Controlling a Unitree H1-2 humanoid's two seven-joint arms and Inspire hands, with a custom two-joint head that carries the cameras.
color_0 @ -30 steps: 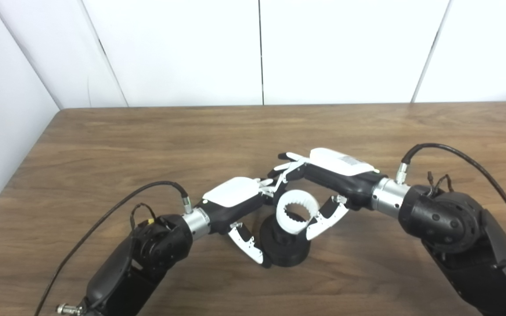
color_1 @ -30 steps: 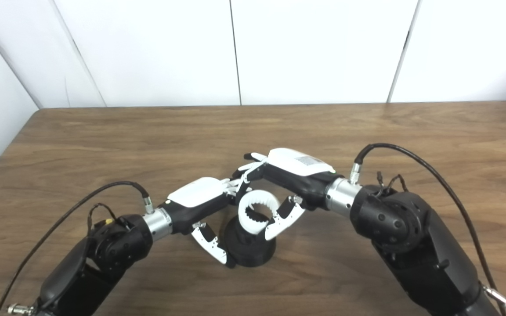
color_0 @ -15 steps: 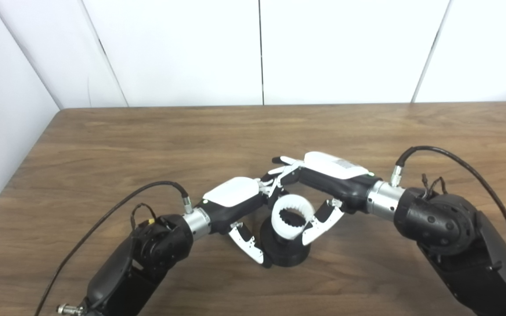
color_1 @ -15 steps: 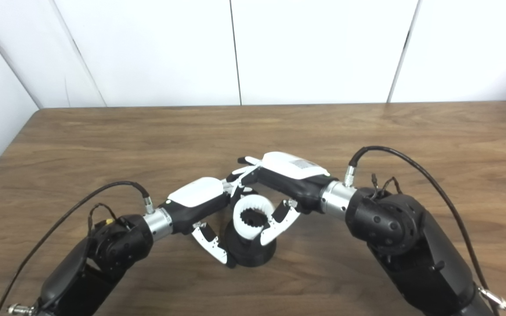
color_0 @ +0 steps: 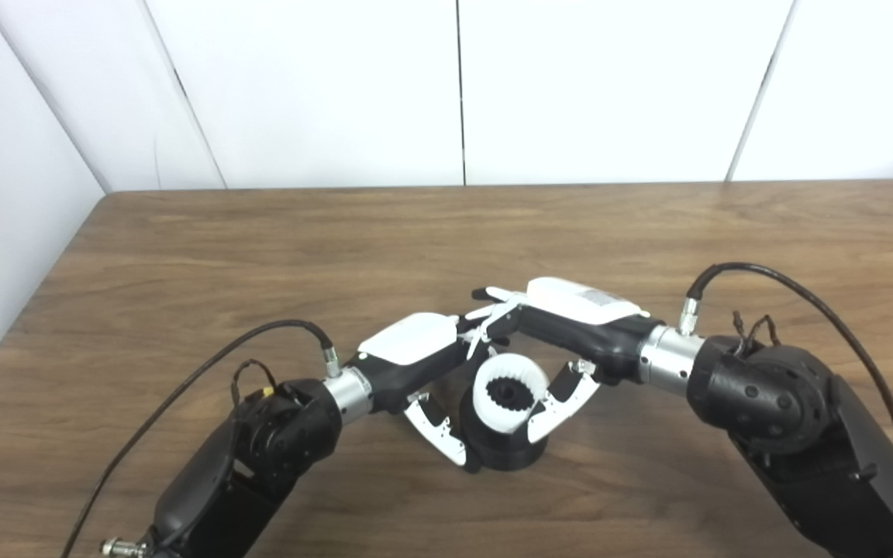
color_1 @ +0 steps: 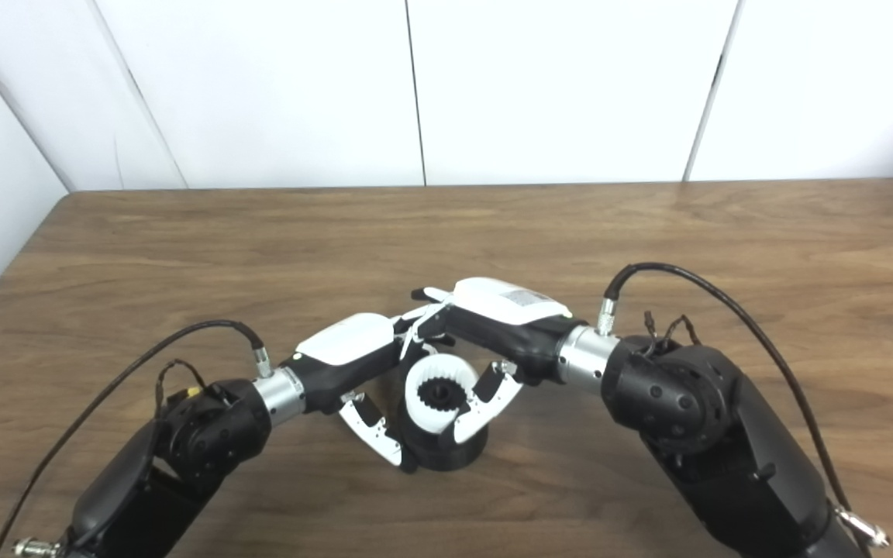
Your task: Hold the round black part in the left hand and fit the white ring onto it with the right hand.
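Right hand [color_0: 563, 341], pinching white ring [color_0: 510, 394], has lowered it onto black part [color_0: 505, 449]; left hand [color_0: 423, 372] clasps part at 9 o'clock; seating nearly done.

The left hand [color_0: 415, 364] reaches in from the near left, with its thumb near and its fingers on the far side, closed around what it holds. The right hand [color_0: 563, 333] reaches in from the near right and sits a bit higher, its thumb and fingers gripping the white ring. The 2 hands meet in the middle, fingers almost touching.
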